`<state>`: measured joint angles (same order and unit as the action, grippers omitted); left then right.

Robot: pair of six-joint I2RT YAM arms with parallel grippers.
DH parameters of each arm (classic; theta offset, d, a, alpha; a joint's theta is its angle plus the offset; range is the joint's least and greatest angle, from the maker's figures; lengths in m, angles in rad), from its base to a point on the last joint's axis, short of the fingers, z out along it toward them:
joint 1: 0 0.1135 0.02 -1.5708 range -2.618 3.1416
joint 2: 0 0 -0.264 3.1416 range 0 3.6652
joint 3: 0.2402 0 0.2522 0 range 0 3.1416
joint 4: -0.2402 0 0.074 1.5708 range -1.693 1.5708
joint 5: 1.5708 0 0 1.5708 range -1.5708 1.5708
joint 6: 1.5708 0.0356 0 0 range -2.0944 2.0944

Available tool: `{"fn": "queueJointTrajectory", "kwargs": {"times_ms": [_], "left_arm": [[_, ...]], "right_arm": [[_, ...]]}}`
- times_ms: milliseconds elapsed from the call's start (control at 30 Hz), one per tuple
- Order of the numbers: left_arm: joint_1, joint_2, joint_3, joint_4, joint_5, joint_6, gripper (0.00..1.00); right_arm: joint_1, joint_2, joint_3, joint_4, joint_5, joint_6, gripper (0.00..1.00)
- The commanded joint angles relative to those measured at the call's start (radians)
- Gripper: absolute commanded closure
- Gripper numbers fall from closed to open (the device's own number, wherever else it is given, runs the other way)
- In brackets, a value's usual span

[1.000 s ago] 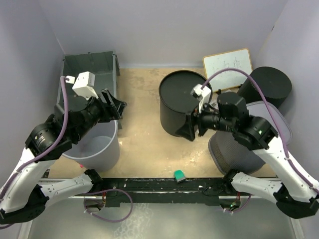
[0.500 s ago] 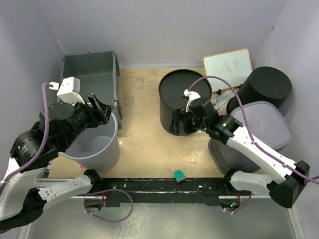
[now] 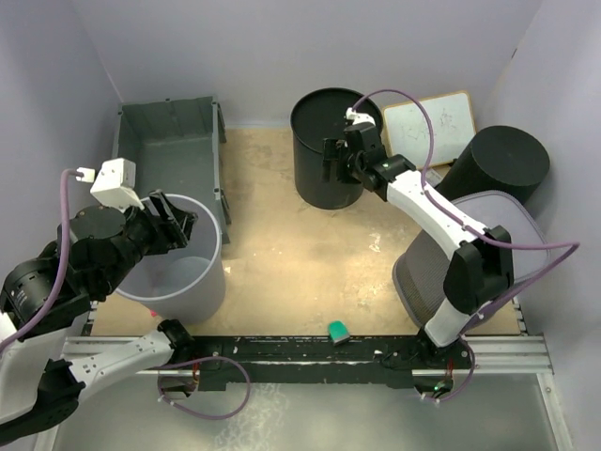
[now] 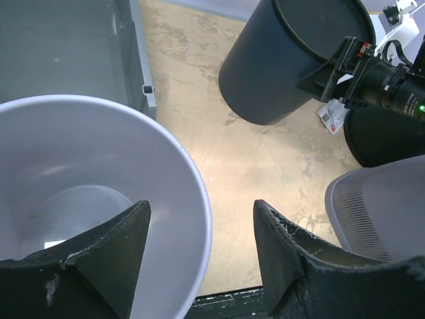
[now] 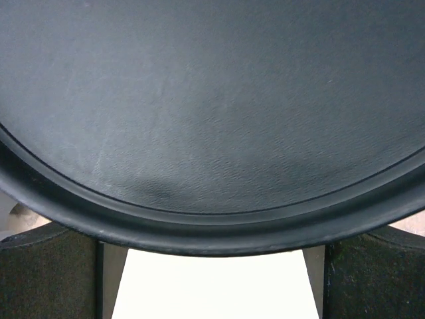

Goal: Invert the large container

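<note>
Hovering my left fingers (image 4: 136, 222) above the round light grey bin (image 3: 202, 287) at the near left of the worktop (image 3: 282, 235), I am holding them well apart, gripping nothing. My right fingers (image 5: 53, 279) are hanging at the top rim of the black round bin (image 3: 324, 150) by the far edge, spread wide and clasping nothing. The large container (image 3: 169, 141) is sitting in the far left corner, open side facing up, just behind the light grey bin and clear of both my fingers.

We record the round black plastic bin (image 5: 212, 100) overrunning three edges of the right wrist view, the dark grey rectangular plastic crate (image 4: 66, 46) cropped at the left wrist view's top-left corner, and illegible writing on the small whiteboard (image 3: 430, 127).
</note>
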<state>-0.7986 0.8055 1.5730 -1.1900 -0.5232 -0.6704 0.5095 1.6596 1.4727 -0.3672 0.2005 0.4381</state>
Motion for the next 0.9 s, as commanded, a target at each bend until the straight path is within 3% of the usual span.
{"fn": "queueJointTrajectory", "kwargs": {"times_ms": [0,267,467,667,867], "left_arm": [[0.004,0.026,0.063,-0.039,-0.025,-0.008,0.4],[0.004,0.048,0.092,-0.082,-0.071,-0.005,0.4],[0.004,0.036,0.074,-0.074,-0.092,-0.011,0.4],[0.004,0.016,0.038,-0.065,-0.097,-0.018,0.39],[0.005,-0.003,0.0,-0.063,-0.103,-0.024,0.39]], "right_arm": [[0.009,-0.02,0.056,0.012,-0.006,0.0,0.02],[0.036,-0.155,-0.072,0.178,-0.104,0.0,0.02],[0.214,-0.16,-0.185,0.384,-0.126,-0.084,0.02],[0.256,-0.017,-0.132,0.338,-0.108,-0.14,0.02],[0.211,0.085,-0.071,0.255,0.009,-0.155,0.0]]}}
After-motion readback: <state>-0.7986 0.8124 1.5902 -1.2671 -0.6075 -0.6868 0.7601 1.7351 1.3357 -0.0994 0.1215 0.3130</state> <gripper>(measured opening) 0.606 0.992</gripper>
